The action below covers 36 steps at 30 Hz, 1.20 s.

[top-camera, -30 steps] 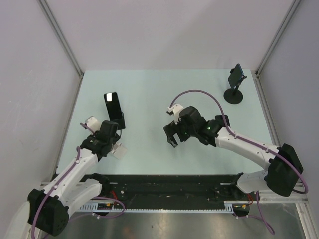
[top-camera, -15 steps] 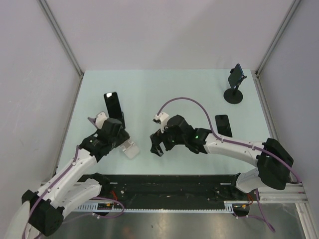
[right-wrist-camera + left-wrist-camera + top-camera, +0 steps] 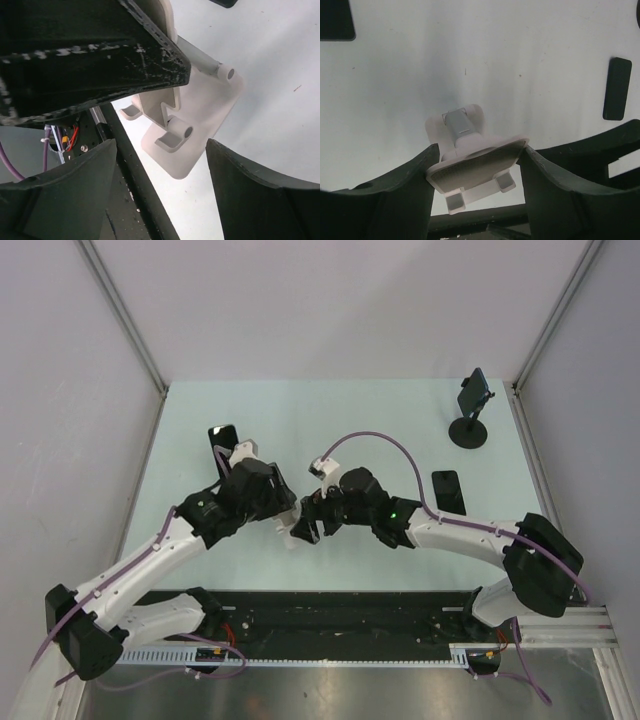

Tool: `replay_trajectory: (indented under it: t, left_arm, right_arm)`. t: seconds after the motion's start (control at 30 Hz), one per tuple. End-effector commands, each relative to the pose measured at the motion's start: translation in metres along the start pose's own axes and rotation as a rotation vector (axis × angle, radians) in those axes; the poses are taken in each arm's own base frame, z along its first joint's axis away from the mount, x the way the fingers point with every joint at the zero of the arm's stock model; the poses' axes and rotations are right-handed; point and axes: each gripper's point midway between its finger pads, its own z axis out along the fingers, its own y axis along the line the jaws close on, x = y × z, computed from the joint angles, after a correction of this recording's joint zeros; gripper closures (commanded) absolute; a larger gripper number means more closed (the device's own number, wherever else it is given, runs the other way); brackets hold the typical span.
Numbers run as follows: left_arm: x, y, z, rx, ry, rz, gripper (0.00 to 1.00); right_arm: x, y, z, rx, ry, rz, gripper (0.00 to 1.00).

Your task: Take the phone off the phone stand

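Observation:
My left gripper (image 3: 281, 510) is shut on a white phone stand (image 3: 476, 168) by its plate, held above the table; the stand holds no phone. The stand's foot (image 3: 200, 107) shows in the right wrist view, between the open fingers of my right gripper (image 3: 160, 165), which does not touch it. In the top view my right gripper (image 3: 306, 524) faces the left one at the table's middle. A black phone (image 3: 448, 490) lies flat on the table to the right. Another black phone (image 3: 222, 435) lies flat at the left, partly hidden by the left arm.
A black stand (image 3: 469, 431) with a dark phone (image 3: 474, 392) on top stands at the back right corner. Grey walls enclose the table on three sides. A black rail (image 3: 330, 605) runs along the near edge.
My left gripper has carried the white stand rightward to the table's middle. My right gripper has moved left to meet it, uncovering the flat phone on the right.

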Motion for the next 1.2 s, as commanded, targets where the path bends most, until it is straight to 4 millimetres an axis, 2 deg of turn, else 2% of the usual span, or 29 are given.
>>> replay_trajectory:
  t: [0.0, 0.17, 0.47, 0.6, 0.67, 0.7, 0.9, 1.17]
  left_arm:
    - [-0.017, -0.031, -0.012, 0.095, -0.033, 0.023, 1.00]
    - [-0.023, -0.036, -0.015, 0.108, -0.049, 0.039, 1.00]
    - [-0.023, -0.043, -0.013, 0.120, -0.052, 0.047, 1.00]
    - [-0.025, -0.048, -0.013, 0.121, -0.060, 0.045, 0.99]
    - [-0.024, -0.050, -0.013, 0.118, -0.061, 0.036, 1.00]
    - [-0.024, -0.050, -0.012, 0.113, -0.064, 0.032, 1.00]
    - [-0.022, -0.058, -0.011, 0.117, -0.055, 0.016, 1.00]
    - [-0.019, -0.064, -0.008, 0.112, -0.052, 0.024, 1.00]
  right_arm:
    - [-0.017, 0.006, -0.003, -0.059, -0.078, 0.063, 0.24]
    - [-0.020, 0.001, -0.012, -0.068, -0.107, 0.123, 0.30]
    - [-0.037, 0.013, -0.024, -0.124, -0.163, 0.175, 0.48]
    - [-0.039, 0.007, -0.025, -0.073, -0.179, 0.168, 0.55]
    - [-0.038, -0.001, -0.025, -0.017, -0.187, 0.147, 0.56]
    - [-0.037, 0.002, -0.026, -0.009, -0.189, 0.130, 0.55]
    - [-0.029, -0.024, -0.030, 0.200, -0.205, 0.075, 0.58]
    - [-0.026, -0.032, -0.035, 0.273, -0.196, 0.063, 0.60]
